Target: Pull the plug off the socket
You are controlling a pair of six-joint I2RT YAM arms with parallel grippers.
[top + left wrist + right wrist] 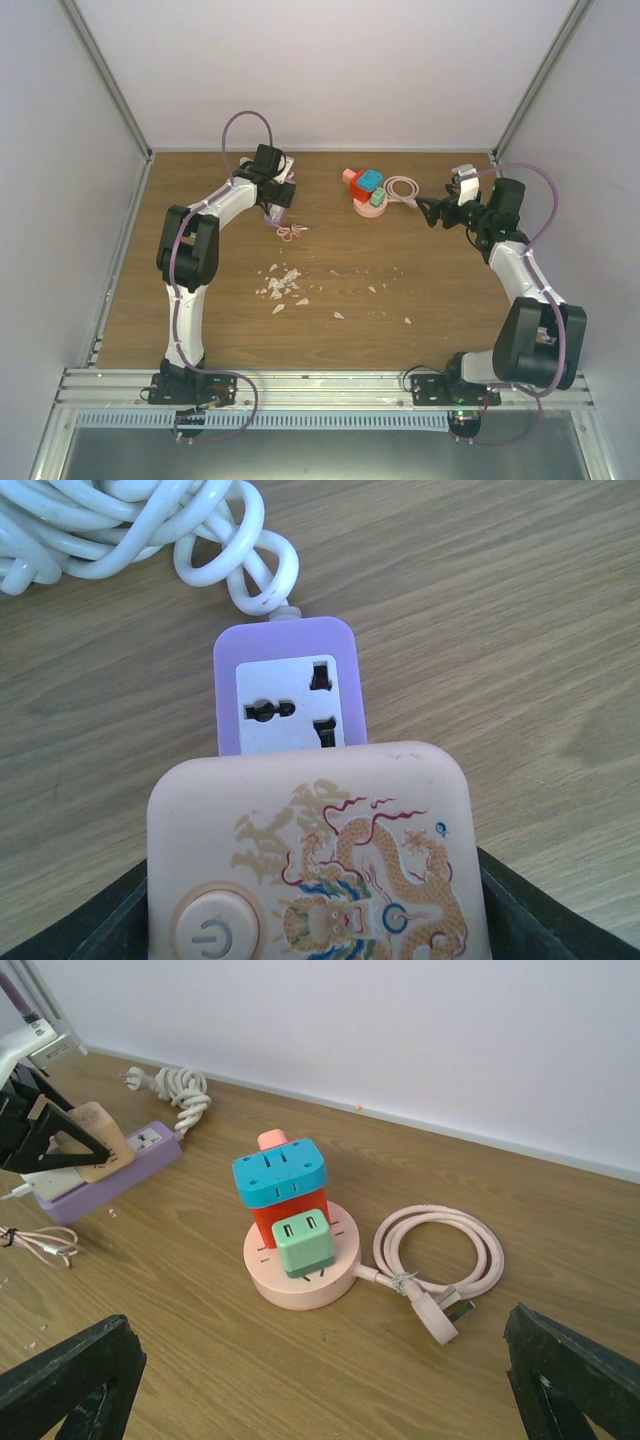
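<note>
our left gripper (315, 920) brackets the beige dragon-printed plug (312, 855), its dark fingers (525, 910) flanking each flank, though we cannot tell whether they actually pinch it. that plug sits seated in the purple power strip (288, 688), just below its free socket, likely so a straight pull lifts it. our right gripper (320, 1380) hangs wide open and empty, facing the round pink socket hub (300, 1270), well away from the strip.

Purple socket (288, 695), beige plug (315, 855) (dragon print)
</note>
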